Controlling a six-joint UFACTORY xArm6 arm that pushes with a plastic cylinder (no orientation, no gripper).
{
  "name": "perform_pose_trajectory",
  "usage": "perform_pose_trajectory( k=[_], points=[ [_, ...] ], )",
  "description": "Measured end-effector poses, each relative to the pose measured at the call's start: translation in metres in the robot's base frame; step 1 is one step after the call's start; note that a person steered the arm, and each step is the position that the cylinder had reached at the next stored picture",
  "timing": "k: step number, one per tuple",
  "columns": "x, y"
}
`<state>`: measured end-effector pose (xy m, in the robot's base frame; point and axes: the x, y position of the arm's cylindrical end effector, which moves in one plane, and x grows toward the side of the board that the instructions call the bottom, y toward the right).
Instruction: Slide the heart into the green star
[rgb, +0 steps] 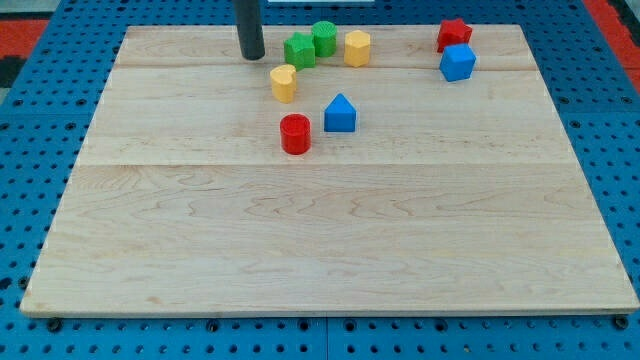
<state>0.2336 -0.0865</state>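
The yellow heart (284, 82) lies near the view's top, just below and left of the green star (299, 50), a small gap apart. My tip (251, 56) stands to the left of the green star and up-left of the heart, touching neither. A green cylinder (324, 38) touches the star on its right.
A yellow hexagon block (357, 48) stands right of the green cylinder. A red cylinder (295, 134) and a blue house-shaped block (340, 113) lie below the heart. A red star (453, 34) and a blue block (458, 63) lie at top right. The wooden board (330, 240) sits on blue pegboard.
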Motion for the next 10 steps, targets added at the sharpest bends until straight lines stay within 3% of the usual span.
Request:
perform_pose_trajectory(
  k=[1,3,4,6,7,10],
  points=[
    [-0.002,0.053],
    [0.031,-0.017],
    [0.081,-0.009],
    [0.081,0.063],
    [0.104,0.071],
    [0.073,0.107]
  ],
)
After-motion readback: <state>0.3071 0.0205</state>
